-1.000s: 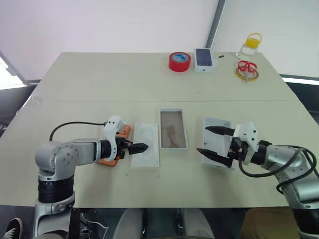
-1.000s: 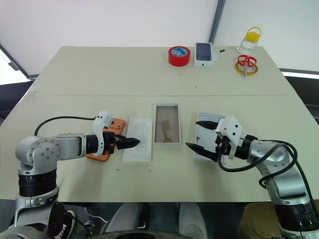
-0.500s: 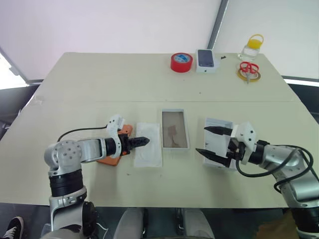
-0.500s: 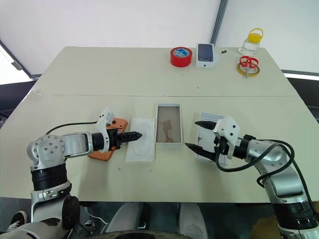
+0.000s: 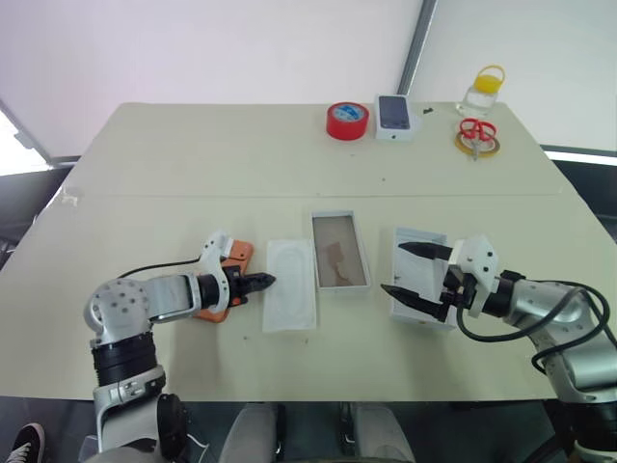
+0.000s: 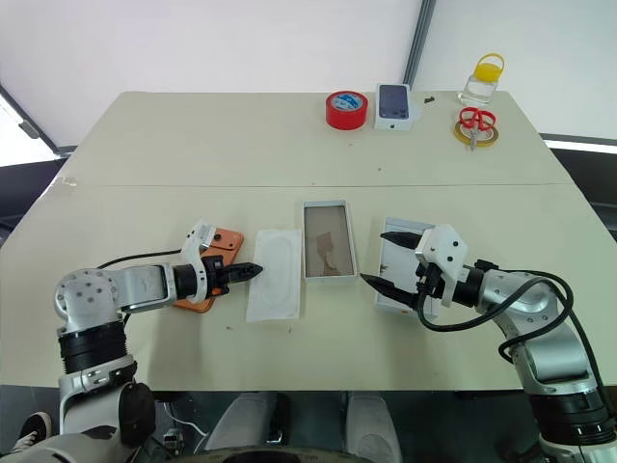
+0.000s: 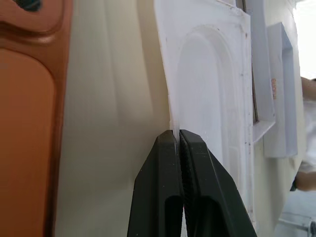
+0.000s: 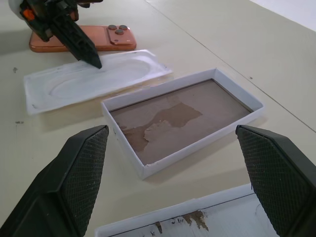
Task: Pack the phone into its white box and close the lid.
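Note:
The orange phone (image 5: 231, 262) lies lens side up at the left, partly under my left wrist. Just right of it lies a white moulded insert (image 5: 292, 297). My left gripper (image 5: 268, 281) is shut on that insert's thin left edge, pinched between the fingertips (image 7: 190, 143). The white box (image 5: 339, 253) stands open in the middle, its brown floor bare. Its lid (image 5: 422, 238) lies inner side up further right. My right gripper (image 5: 392, 269) hovers open over the lid's left part, holding nothing.
Along the table's far edge stand a red tape roll (image 5: 347, 120), a small box picturing a dark phone (image 5: 396, 116), red scissors on a yellow ring (image 5: 473, 130) and a jar with a yellow lid (image 5: 487, 89).
My left gripper has drawn back from over the insert to its left edge and closed on it. The right arm has stayed still.

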Robot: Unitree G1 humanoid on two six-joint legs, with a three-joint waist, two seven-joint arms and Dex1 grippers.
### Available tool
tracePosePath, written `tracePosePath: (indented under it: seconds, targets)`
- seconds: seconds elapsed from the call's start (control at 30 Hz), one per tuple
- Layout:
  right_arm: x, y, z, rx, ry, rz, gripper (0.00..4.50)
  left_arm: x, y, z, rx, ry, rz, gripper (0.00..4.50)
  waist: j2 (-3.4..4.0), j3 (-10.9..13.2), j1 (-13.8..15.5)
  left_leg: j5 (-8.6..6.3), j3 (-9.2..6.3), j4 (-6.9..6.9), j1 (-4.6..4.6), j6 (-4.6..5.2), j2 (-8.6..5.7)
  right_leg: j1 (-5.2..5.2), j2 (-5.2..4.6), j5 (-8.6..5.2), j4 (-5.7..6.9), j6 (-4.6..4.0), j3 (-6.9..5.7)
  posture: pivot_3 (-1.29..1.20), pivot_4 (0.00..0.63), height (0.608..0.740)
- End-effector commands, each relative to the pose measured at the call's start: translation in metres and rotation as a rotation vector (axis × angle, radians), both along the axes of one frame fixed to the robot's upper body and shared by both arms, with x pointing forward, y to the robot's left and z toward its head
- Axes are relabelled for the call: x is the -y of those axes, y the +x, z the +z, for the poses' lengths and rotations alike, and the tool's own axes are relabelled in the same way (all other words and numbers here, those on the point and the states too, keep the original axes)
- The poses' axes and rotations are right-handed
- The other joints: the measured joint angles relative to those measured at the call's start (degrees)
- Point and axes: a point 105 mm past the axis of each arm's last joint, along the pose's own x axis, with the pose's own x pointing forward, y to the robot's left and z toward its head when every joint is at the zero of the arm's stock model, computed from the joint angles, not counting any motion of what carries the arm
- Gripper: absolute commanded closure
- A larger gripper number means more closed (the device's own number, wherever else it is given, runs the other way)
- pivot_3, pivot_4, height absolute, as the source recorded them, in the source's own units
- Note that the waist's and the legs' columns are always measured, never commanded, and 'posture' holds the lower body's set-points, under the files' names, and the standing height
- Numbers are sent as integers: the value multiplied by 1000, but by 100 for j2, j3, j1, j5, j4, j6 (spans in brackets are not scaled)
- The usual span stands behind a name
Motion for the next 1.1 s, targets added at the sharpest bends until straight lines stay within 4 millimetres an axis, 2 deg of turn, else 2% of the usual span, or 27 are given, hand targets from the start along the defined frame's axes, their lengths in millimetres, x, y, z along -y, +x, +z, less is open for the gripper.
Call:
tracePosePath:
  seconds: [0.03, 0.1, 0.2, 0.27, 0.43, 0.53, 0.63, 0.73, 0.83, 0.97, 1.07, 1.1]
  targets:
    - [-16, -5, 3, 28, -9, 68, 157, -11, 6, 9, 9, -15, 43, 4466, -4, 2, -2, 0, 0, 0, 0, 0, 0, 0, 0, 0, 0, 1, 0, 0, 150, 739]
    - [-20, -3, -4, 16, -40, 83, 157, -15, 13, 22, 54, -18, 72, 4466, -9, 5, 1, 1, 0, 0, -6, -1, 1, -7, 2, 1, 0, 2, 0, 0, 150, 739]
    - [-12, 6, -18, -9, -125, 75, 157, -20, 28, 46, 156, 19, 136, 4466, -16, 9, 8, 5, 0, 0, -21, -9, -2, -23, -1, 2, 0, 2, 0, 0, 150, 739]
    - [-17, 12, -17, -8, -124, 108, 157, -20, 33, 56, 210, 53, 141, 4466, -18, 10, 15, 8, 0, 0, -23, -13, -9, -23, -7, 2, -1, 2, 0, 0, 150, 739]
    - [-42, 17, -18, -6, -128, 244, 157, -19, 35, 56, 241, 119, 120, 4466, -20, 12, -24, 11, 0, -9, -22, -21, -8, -27, -5, 4, -2, 5, 1, 0, 150, 739]
    - [-47, 19, -25, -25, -147, 294, 157, -20, 34, 54, 264, 165, 104, 4466, -23, 14, -24, 17, -2, -11, -22, -31, -5, -30, 1, 5, 0, 6, 0, 0, 150, 739]
    - [-53, 21, -30, -31, -165, 339, 157, -23, 34, 58, 277, 146, 121, 4466, -24, 14, -13, 18, -2, -10, -23, -32, -6, -30, -3, 5, 0, 5, 0, 0, 150, 739]
    - [-55, 26, -44, -28, -210, 356, 157, -26, 39, 61, 288, 88, 191, 4466, -24, 14, -6, 18, -2, -9, -22, -32, -6, -29, -3, 5, 0, 4, 0, 0, 150, 739]
    - [-59, 30, -49, -43, -199, 370, 971, -21, 36, 61, 302, 82, 184, 4500, -28, 15, -6, 18, -3, -10, -23, -32, -5, -30, -4, 5, 0, 5, 0, 0, 150, 739]
    - [-59, 31, -60, -13, -289, 401, 2989, -21, 36, 62, 312, 112, 200, 4500, -28, 15, -19, 26, -3, -10, -22, -47, -6, -29, -5, 6, 0, 5, 0, 0, 150, 739]
    - [-62, 32, -63, 5, -298, 415, 4466, -22, 42, 71, 353, 86, 250, 4500, -36, 11, 2, 31, -3, -10, -20, -57, -6, -25, -5, 6, 0, 6, 0, 0, 150, 739]
    - [-65, 33, -59, 2, -264, 409, 4466, -23, 42, 73, 354, 85, 257, 4500, -43, 7, 0, 31, -4, -10, -20, -57, -6, -24, -5, 6, 0, 6, -1, 0, 150, 739]
